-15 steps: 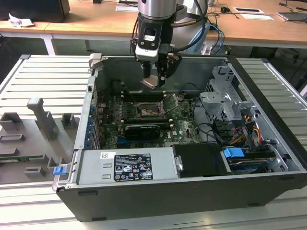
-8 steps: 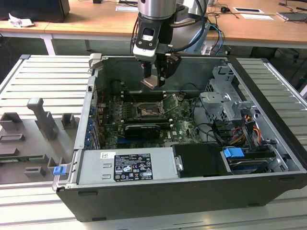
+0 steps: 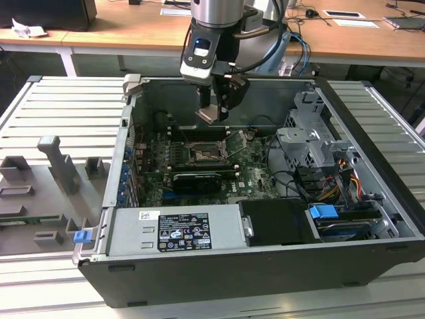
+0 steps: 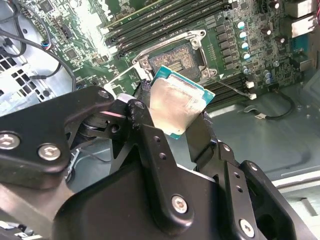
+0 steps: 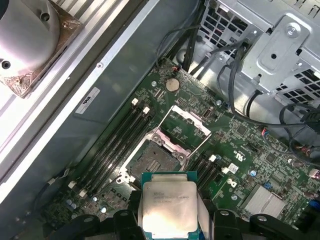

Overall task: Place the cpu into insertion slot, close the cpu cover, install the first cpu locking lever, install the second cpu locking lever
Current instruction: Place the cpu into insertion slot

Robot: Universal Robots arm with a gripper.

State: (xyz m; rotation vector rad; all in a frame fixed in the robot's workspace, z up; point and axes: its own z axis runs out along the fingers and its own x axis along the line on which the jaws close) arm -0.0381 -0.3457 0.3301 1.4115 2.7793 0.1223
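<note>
My gripper hangs inside the open computer case, shut on the cpu, which I hold by its edges above the green motherboard. In both wrist views the cpu shows its pale silver top between the black fingers. The insertion slot lies bare below the chip, a dark square recess with a metal rim. The cpu cover stands swung open beside the slot. A thin metal lever runs along one side of the socket.
Long black memory slots flank the socket, and a long black card lies in front of it. A silver power supply, a metal drive cage with cables and the case walls hem the board in. Grey fixtures stand outside.
</note>
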